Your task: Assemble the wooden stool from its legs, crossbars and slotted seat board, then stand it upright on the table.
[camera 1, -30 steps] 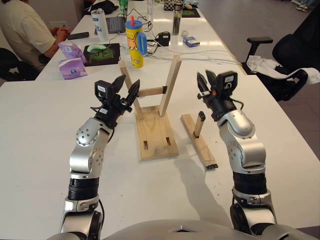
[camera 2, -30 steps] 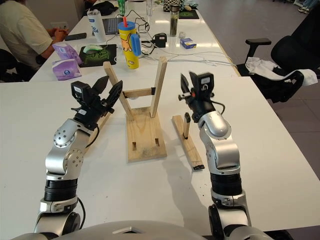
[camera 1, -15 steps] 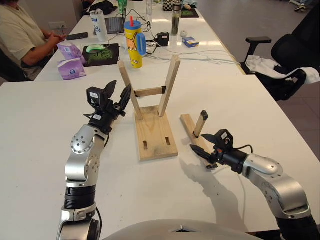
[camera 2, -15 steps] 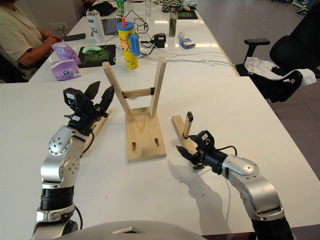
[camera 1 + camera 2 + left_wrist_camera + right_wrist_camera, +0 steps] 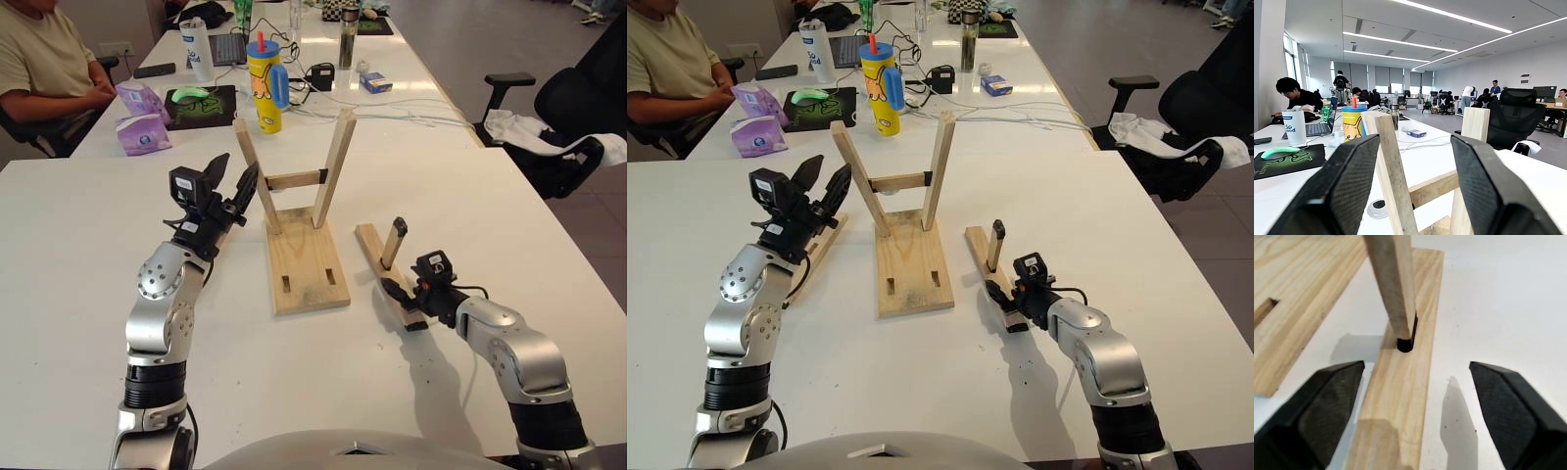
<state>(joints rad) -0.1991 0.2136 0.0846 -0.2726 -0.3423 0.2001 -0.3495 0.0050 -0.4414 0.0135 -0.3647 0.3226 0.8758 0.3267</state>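
The long white table (image 5: 78,294) takes up most of the view. Off to the left, on the neighbouring desk, sit two purple tissue packs (image 5: 142,135), a green-and-black mouse pad (image 5: 201,106) and a yellow cup (image 5: 263,86) with a red straw. In front of these the left gripper (image 5: 233,176) hovers above the tabletop with its fingers spread and nothing between them. It is just beside the nearest stool leg, and a loose wooden strip (image 5: 826,242) lies under its forearm. The slotted seat board (image 5: 306,264) lies flat in the middle of the table. A leg (image 5: 250,157) rises from its far end on the left and a second leg (image 5: 333,166) on the right, joined by a crossbar (image 5: 294,180). To the right of the board a loose leg (image 5: 375,247) lies flat, with a short dark-tipped piece (image 5: 393,240) standing up from it. The right gripper (image 5: 402,302) is low at that leg's near end, with a finger spread wide to either side of the wood and not closed on it. Further right stands a black office chair (image 5: 578,108) with a white cloth (image 5: 519,127) draped over it. Behind is an open office with long strip lights (image 5: 1449,14) across the ceiling.
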